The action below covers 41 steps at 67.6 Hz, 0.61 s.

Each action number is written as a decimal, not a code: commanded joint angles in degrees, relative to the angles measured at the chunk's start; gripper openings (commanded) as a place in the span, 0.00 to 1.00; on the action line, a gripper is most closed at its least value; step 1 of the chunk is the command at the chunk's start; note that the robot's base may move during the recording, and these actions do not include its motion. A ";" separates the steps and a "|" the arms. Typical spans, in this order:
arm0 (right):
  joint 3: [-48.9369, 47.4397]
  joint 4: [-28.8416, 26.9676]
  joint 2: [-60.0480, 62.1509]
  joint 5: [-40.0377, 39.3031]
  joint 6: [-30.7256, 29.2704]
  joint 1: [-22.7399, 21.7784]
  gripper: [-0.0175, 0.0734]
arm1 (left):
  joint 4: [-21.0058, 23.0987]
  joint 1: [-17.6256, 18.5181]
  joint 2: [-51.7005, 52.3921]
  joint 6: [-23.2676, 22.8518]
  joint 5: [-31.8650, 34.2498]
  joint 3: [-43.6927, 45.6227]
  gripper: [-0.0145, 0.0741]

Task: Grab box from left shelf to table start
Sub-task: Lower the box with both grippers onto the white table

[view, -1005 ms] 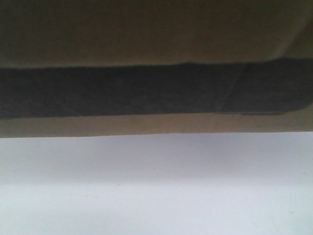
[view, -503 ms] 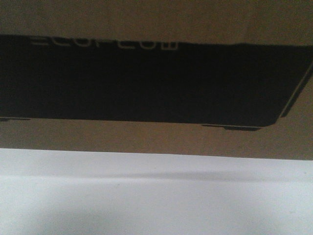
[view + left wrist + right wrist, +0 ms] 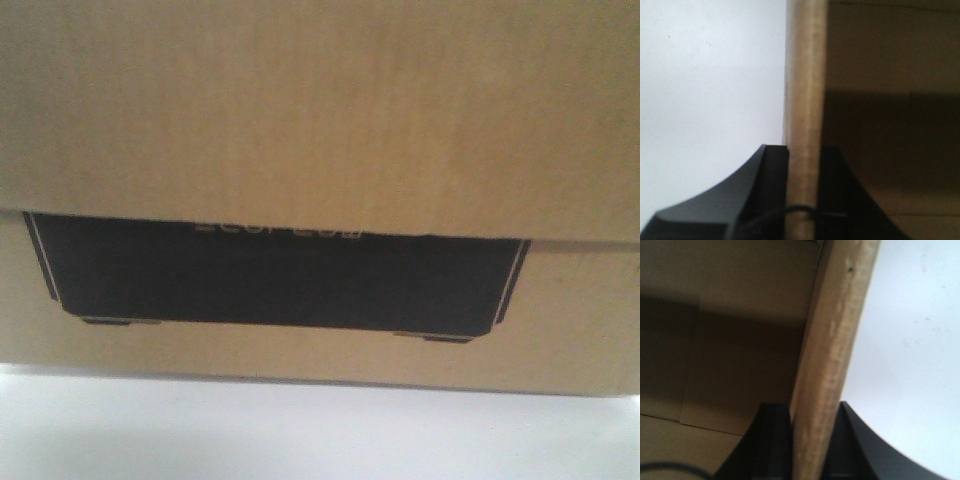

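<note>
From the front view I saw the cardboard carton filling nearly the whole frame, its black printed panel with thin white outline sitting low on the near face and pale lettering cut off along the panel's top edge. A strip of white counter showed below it; I could not tell whether the carton's bottom edge touched that surface. On the left wrist view, the left gripper had its black jaws closed on a raised cardboard flap of the carton, one jaw on each face. The right gripper pinched the opposite flap the same way, white counter beyond it.
</note>
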<state>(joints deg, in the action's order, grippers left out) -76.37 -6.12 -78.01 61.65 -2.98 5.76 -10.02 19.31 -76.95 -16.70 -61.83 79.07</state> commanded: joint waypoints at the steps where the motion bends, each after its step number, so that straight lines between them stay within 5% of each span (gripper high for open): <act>1: -2.33 -4.52 -0.20 -5.40 -2.33 0.23 0.26 | 1.99 -1.80 -0.71 -0.09 6.67 2.28 0.06; 41: -2.33 -1.90 -2.71 -5.46 -2.59 0.23 0.28 | 15.80 -10.56 -9.56 12.64 8.16 2.28 0.06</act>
<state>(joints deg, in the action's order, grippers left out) -76.88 -6.67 -82.74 57.37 -3.60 5.76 3.19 9.49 -87.39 -5.43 -58.94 80.17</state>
